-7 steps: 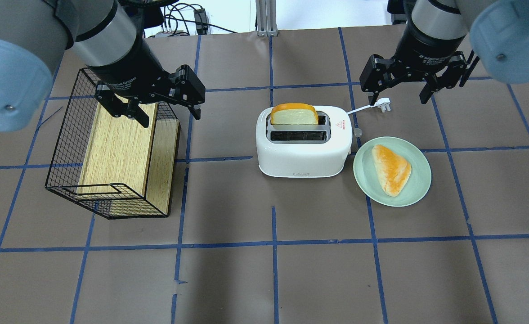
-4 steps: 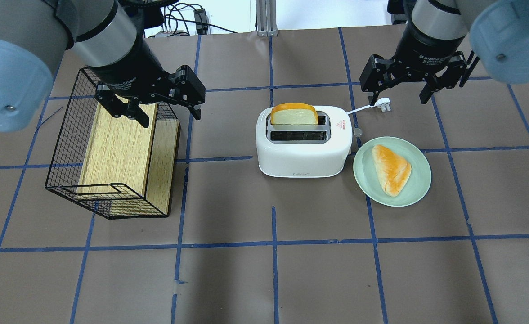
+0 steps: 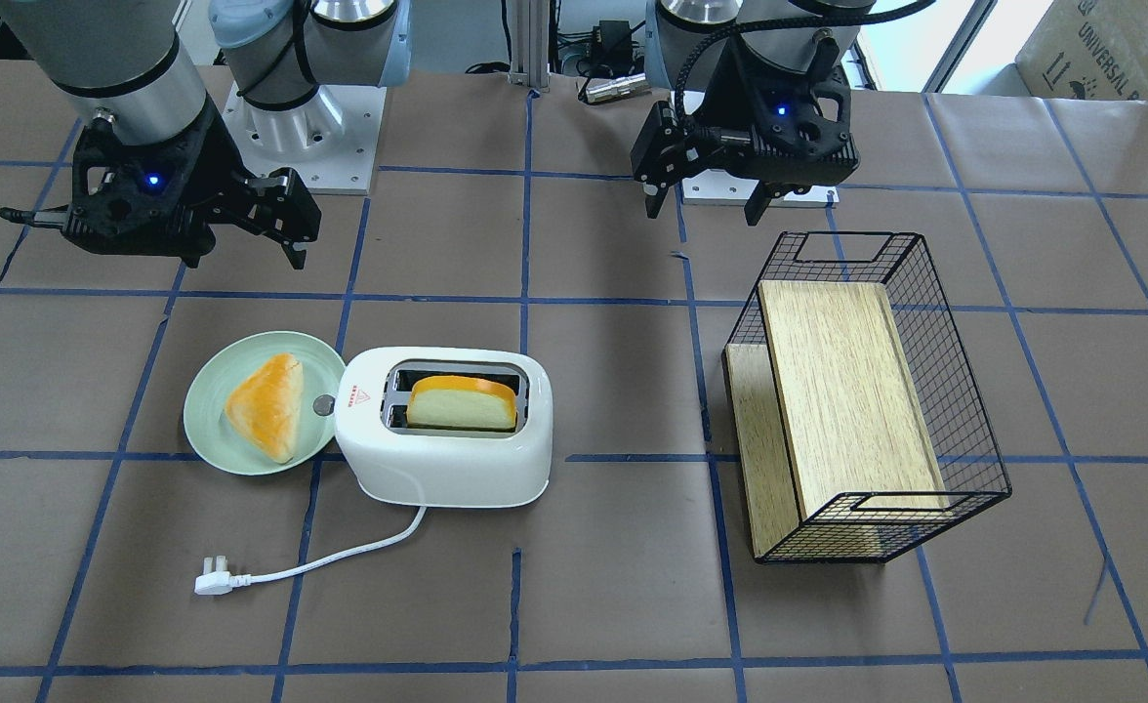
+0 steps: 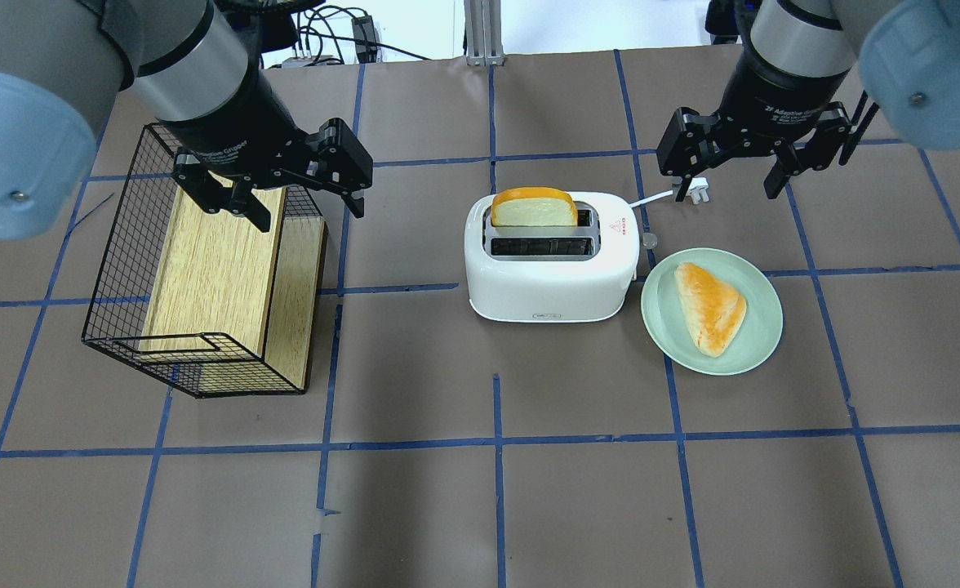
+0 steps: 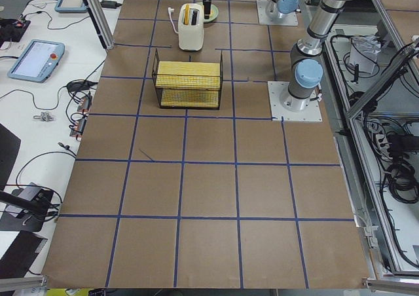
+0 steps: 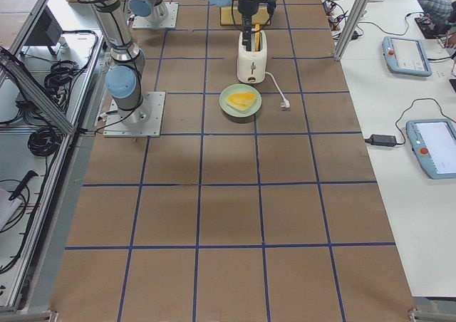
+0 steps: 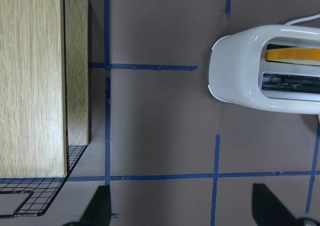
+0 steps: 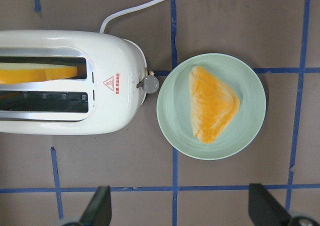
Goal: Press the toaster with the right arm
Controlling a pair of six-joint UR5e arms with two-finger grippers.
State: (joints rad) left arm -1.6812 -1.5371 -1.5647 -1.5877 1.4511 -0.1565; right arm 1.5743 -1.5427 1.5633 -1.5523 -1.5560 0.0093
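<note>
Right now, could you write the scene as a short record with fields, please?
toaster: mid-table, bread slice standing in one slot, other slot empty
knob: on the toaster's end beside the plate
plate: holds one pastry
right gripper: open, apart from the toaster
left gripper: open, near the wire basket

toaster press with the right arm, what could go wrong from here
The knob sits at the toaster's end, right at the plate's rim; the wide-open right gripper coming down could strike plate or pastry. An off-centre push might also slide or tip the free-standing toaster.
</note>
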